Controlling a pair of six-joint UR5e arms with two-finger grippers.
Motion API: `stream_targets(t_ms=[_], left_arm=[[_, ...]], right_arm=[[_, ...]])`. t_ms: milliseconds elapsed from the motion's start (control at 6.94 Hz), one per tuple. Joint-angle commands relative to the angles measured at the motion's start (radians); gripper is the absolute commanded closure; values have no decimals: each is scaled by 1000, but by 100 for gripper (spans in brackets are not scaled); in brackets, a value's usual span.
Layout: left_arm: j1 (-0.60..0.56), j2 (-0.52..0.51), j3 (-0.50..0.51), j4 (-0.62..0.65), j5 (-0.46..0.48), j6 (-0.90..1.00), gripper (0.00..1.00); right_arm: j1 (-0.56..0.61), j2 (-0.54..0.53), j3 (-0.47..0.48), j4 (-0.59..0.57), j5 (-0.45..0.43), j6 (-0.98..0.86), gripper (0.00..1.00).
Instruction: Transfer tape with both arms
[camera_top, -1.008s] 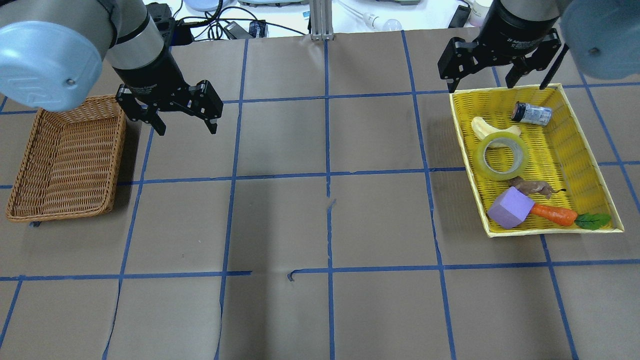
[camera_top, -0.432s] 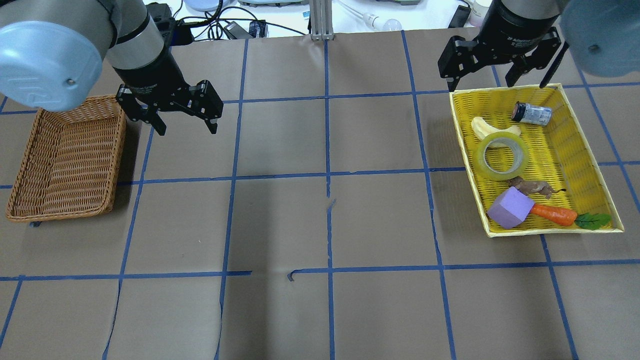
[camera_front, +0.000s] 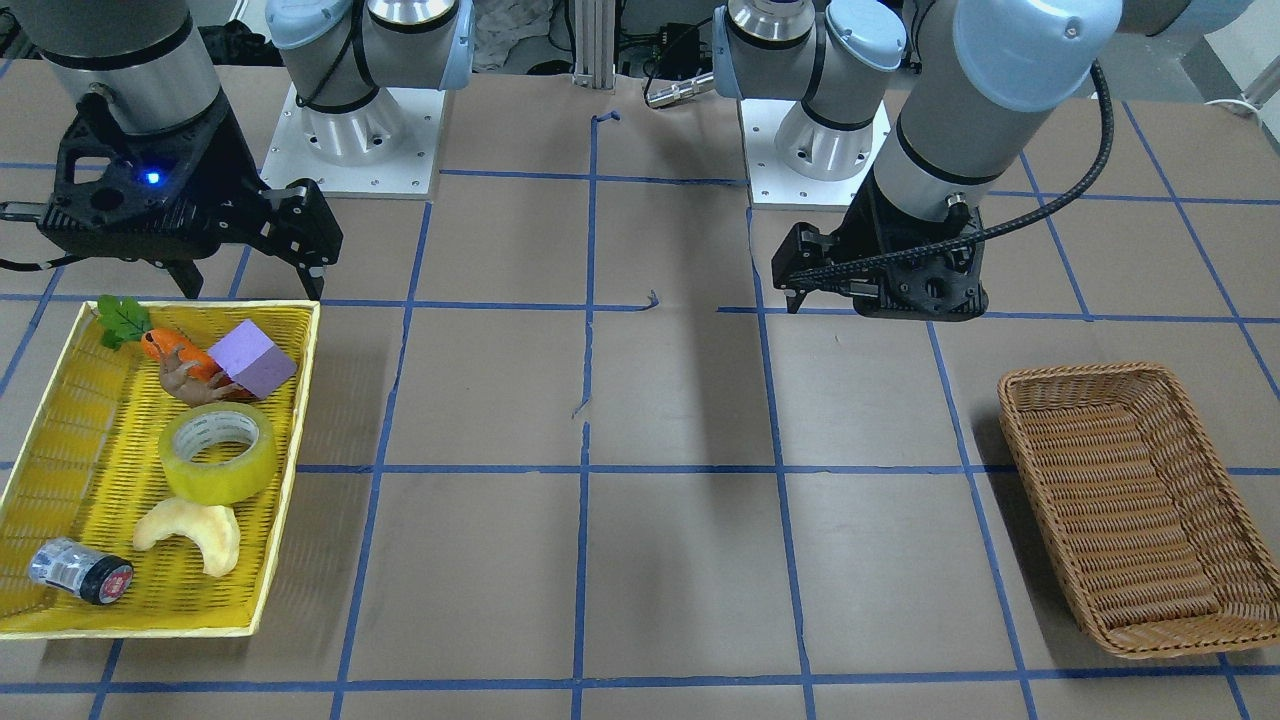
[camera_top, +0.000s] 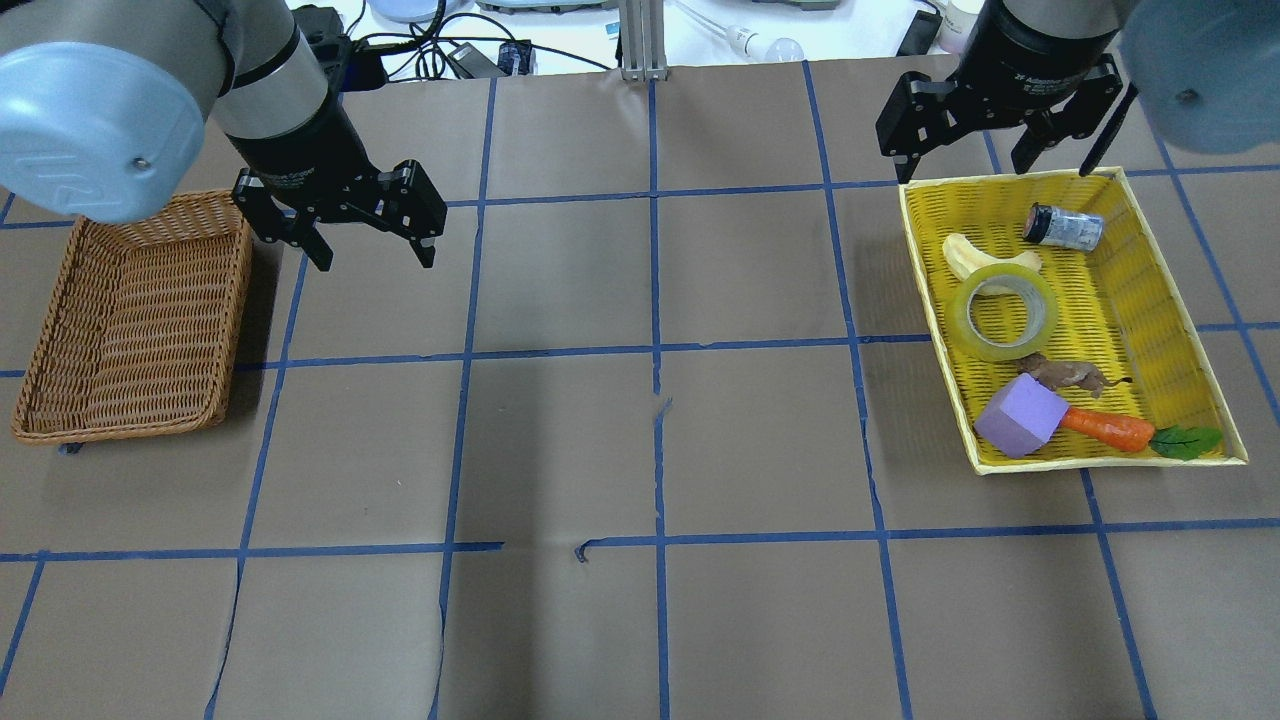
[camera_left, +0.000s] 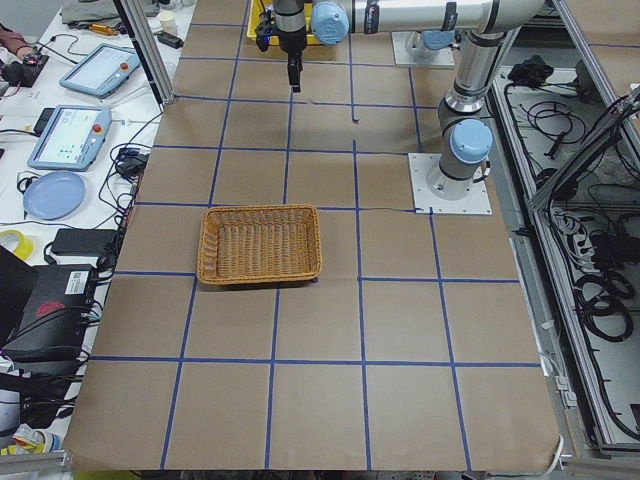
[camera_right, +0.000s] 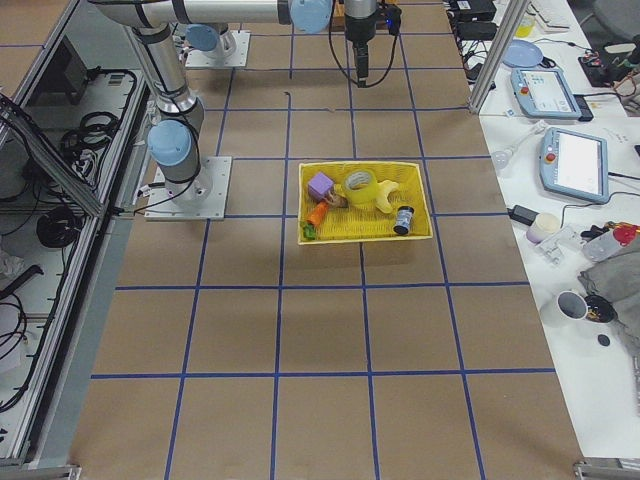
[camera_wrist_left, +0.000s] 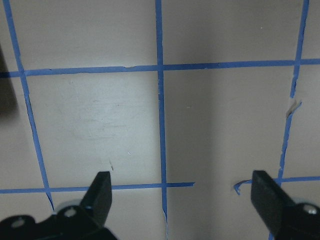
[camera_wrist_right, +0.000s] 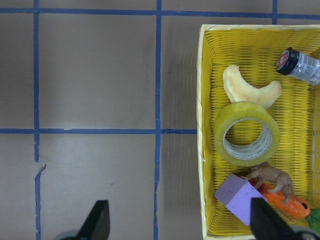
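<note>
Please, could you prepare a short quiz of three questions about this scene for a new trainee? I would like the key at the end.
1. True or false: the tape lies flat in the yellow tray, with its hole facing up.
2. Pick one. The left gripper and the right gripper are: A. both open and holding nothing; B. both shut on the tape; C. one open, one shut.
3. Name the pale curved thing that lies between the tape and the jar.

Key
1. True.
2. A.
3. The banana piece.
</note>
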Motion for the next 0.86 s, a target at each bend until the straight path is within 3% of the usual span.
stream_targets(t_ms=[0,288,432,720], left_arm=[[0,1,0,0,1,0,0],[0,1,0,0,1,0,0],[0,1,0,0,1,2,0],[0,-1,0,0,0,0,0]], right_arm=[[-73,36,5,-5,-6,-180,0],[-213,126,45,-101,0,-445,0],[-225,152,89,-174,0,-481,0],[-259,227,225,-437,15,-739,0]])
